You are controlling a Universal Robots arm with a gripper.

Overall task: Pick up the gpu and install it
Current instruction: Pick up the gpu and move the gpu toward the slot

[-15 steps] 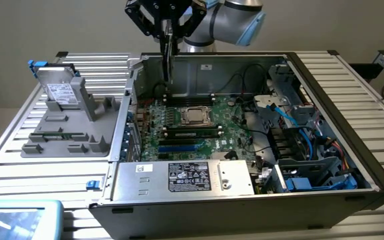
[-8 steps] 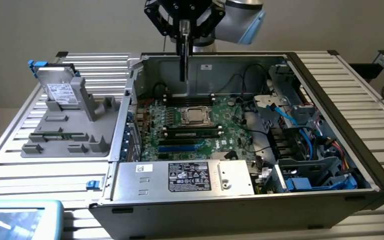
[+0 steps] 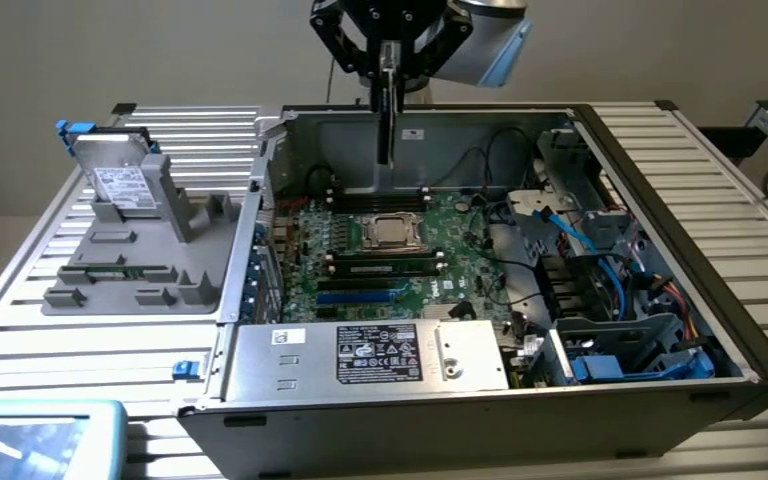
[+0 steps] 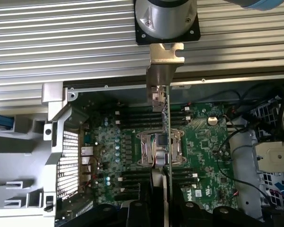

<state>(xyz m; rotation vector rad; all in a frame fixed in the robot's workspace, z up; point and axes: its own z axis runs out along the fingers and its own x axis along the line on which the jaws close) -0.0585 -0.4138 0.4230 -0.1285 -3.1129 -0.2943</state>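
Note:
The gpu (image 3: 384,105) hangs edge-on and upright above the back of the open computer case (image 3: 651,180), over the motherboard (image 3: 431,250). My gripper (image 3: 387,45) is shut on its upper end. In the wrist view the gpu (image 4: 169,137) appears as a thin vertical edge over the CPU socket (image 4: 156,147), with its silver bracket (image 4: 162,71) at the far end and my gripper (image 4: 164,208) clamped on the near end. The card is clear of the board, touching nothing below it.
A grey fixture tray (image 3: 144,270) on the exterior view's left holds a silver hard drive (image 3: 124,185) and a small memory stick (image 3: 124,271). The power supply (image 3: 371,355) fills the case front. Blue cables and drive cages (image 3: 598,300) crowd the right side.

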